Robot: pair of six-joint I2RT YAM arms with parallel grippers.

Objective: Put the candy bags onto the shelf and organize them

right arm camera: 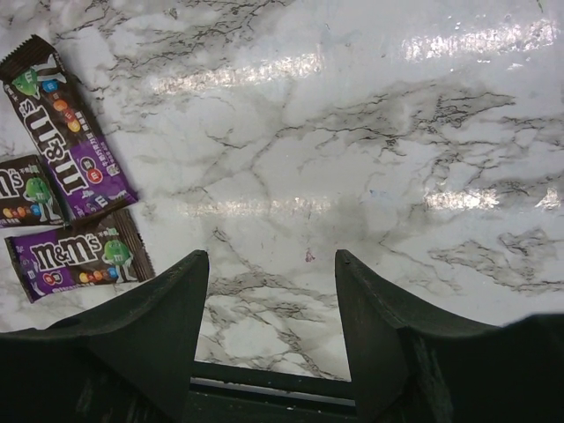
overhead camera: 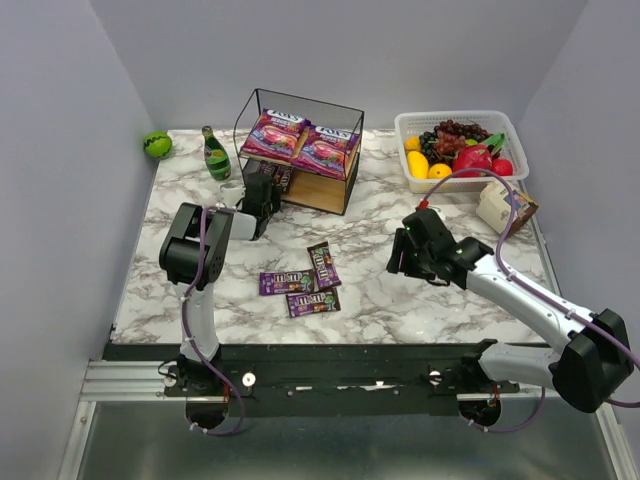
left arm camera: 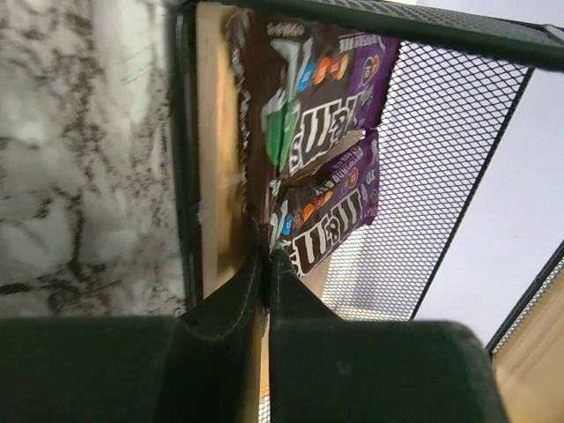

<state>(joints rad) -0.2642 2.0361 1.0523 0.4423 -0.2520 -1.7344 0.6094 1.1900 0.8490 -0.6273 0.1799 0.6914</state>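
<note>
Progress past halfway: both FOX'S bags (overhead camera: 300,140) lay atop the shelf (overhead camera: 322,190), two M&M's packets (left arm camera: 326,106) on its lower board (left arm camera: 216,132), three more packets (overhead camera: 302,284) loose on the table (overhead camera: 380,300). My left gripper (left arm camera: 267,257) sat nearly closed at one packet, hold undetermined; my right gripper (right arm camera: 271,260) gaped empty

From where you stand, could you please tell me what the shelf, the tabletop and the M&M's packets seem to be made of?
The shelf: black wire and mesh, probably painted metal, with light boards that look wooden. The tabletop: grey-veined white marble look, glossy with glare; whether it is stone or laminate, I cannot tell. The M&M's packets: shiny printed plastic film, judging by their sheen and crimped ends.
</note>
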